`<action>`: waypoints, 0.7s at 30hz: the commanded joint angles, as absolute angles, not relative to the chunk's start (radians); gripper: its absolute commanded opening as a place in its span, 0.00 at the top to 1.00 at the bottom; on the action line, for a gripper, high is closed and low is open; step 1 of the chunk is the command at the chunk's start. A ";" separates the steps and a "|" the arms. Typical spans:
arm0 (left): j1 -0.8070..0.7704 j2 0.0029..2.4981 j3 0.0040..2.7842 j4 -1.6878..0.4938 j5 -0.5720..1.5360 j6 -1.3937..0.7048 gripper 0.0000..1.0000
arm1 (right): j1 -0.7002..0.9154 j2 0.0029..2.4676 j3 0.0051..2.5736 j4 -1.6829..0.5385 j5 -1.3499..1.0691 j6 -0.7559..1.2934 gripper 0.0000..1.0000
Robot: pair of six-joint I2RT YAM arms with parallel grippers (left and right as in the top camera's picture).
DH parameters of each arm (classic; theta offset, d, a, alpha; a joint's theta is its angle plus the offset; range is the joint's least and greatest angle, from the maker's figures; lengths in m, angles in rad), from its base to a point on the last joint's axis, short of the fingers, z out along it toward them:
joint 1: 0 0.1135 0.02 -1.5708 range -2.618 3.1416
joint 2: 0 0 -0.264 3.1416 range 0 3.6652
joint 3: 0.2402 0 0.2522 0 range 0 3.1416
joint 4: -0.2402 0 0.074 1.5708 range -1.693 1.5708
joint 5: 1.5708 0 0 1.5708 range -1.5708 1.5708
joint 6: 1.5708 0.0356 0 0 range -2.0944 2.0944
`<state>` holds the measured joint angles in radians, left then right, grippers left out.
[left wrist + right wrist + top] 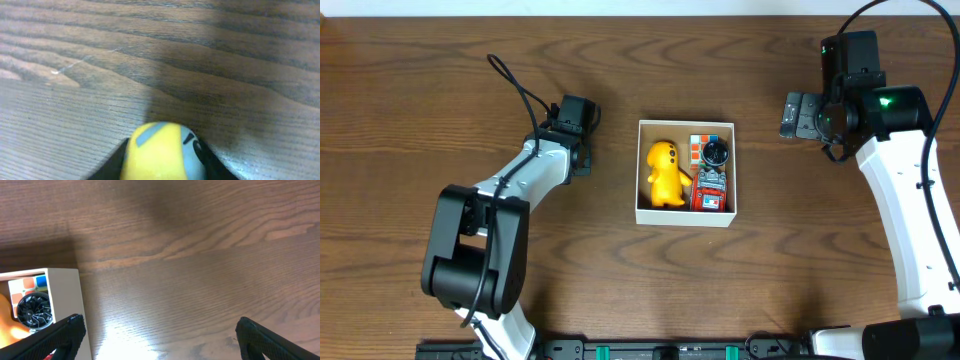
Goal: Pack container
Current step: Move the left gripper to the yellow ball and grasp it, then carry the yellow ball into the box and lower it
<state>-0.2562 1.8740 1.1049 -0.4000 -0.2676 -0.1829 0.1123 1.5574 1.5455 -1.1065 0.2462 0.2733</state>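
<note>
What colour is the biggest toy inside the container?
The toy is yellow, clearest in the overhead view.

Blurred and cut off below — the yellow toy.

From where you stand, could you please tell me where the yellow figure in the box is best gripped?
Probably take the yellow figure by its head, from straight above: narrower than the body, which the container wall and red toy hem in.

**Where the Cameras Stood**

The overhead camera looked straight down on the whole table. The left wrist camera sat low and very near the wood, with a yellow toy at its bottom edge. The right wrist camera looked from higher and shared the container corner with the overhead view.
</note>
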 commanded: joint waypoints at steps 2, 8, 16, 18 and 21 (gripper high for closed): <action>-0.252 1.795 1.125 -0.400 -0.270 -0.177 0.86 | 0.107 1.549 1.559 -1.106 0.255 0.273 0.01; -0.279 1.572 1.125 -0.418 -0.213 -0.200 0.89 | 0.107 1.549 1.559 -1.106 0.255 0.273 0.01; -0.422 1.302 1.124 -0.348 0.207 -0.290 0.89 | 0.107 1.549 1.559 -1.106 0.255 0.273 0.01; -0.482 1.282 1.124 -0.323 0.235 -0.294 0.89 | 0.107 1.549 1.559 -1.106 0.255 0.273 0.01; -0.571 1.288 1.124 -0.292 0.210 -0.293 0.89 | 0.107 1.549 1.559 -1.106 0.255 0.273 0.01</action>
<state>-0.5098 1.2747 1.1088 -0.3031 0.1471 -0.2672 0.1123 1.5574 1.5455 -1.1065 0.2466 0.2733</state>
